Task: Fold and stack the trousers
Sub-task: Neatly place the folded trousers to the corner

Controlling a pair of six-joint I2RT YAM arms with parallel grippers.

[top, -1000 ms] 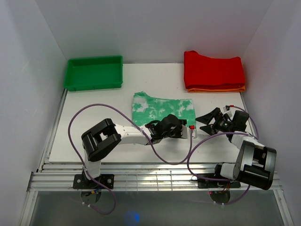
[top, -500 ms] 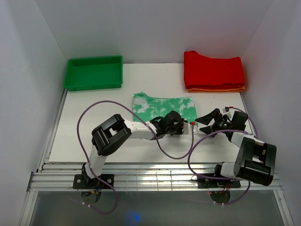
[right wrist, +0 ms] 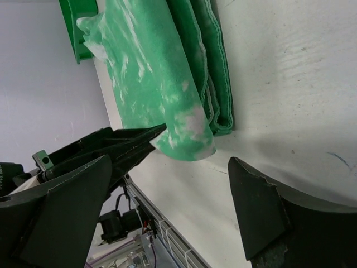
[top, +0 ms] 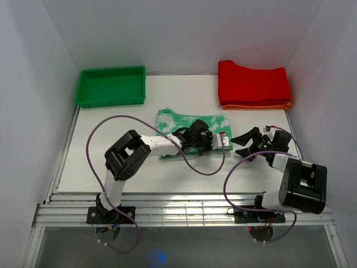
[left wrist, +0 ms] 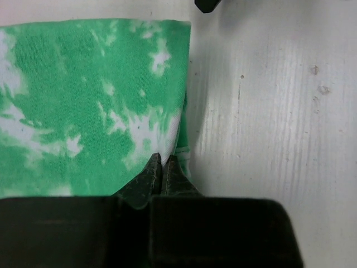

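The trousers (top: 187,124), mint green with white blotches, lie folded in the middle of the table. My left gripper (top: 215,143) is at their near right corner, shut on the cloth edge (left wrist: 163,162). In the right wrist view the pinched top layer (right wrist: 187,131) hangs lifted off the layers below, with the left gripper's fingers (right wrist: 134,139) on it. My right gripper (top: 244,144) stands open just right of the trousers, low over the table, with nothing between its fingertips (right wrist: 170,161).
A green bin (top: 111,86) sits at the back left. A folded red garment (top: 254,82) lies on an orange one (top: 256,105) at the back right. White walls close in both sides and the back.
My left gripper has shut on the trousers' near edge. The right gripper has barely moved.
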